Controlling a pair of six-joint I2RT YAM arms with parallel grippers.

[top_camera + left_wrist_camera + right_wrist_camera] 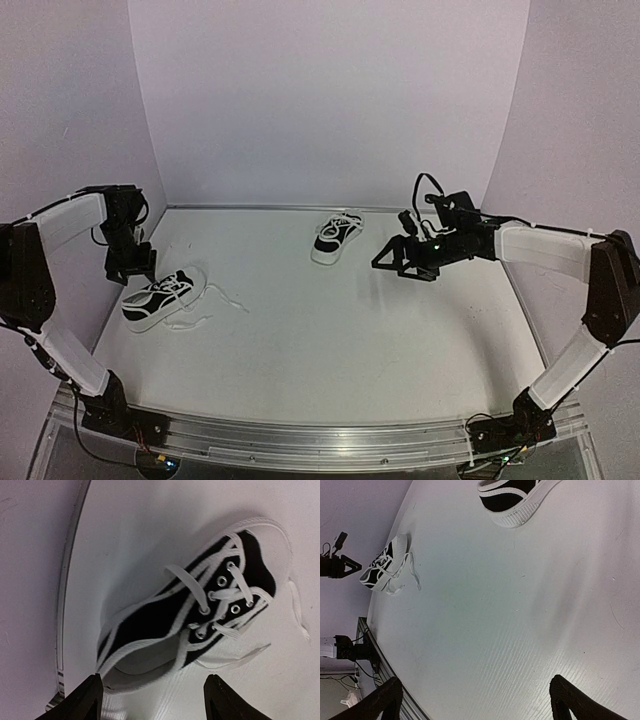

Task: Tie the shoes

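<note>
One black sneaker with white sole and stripes (158, 298) lies at the left of the table, its white laces (225, 297) trailing loose to the right. My left gripper (130, 268) hovers open just above its heel end. In the left wrist view the shoe (190, 615) fills the frame, laces undone, between my open fingertips (85, 697). The second sneaker (335, 238) lies at the back middle. My right gripper (392, 258) is open and empty, a little to its right. In the right wrist view its heel (512, 500) shows at the top and the far shoe (382, 570) at the left.
The white table (330, 340) is bounded by a metal rail (320, 440) at the near edge and white walls at the back and sides. The left shoe lies close to the table's left edge (67, 590).
</note>
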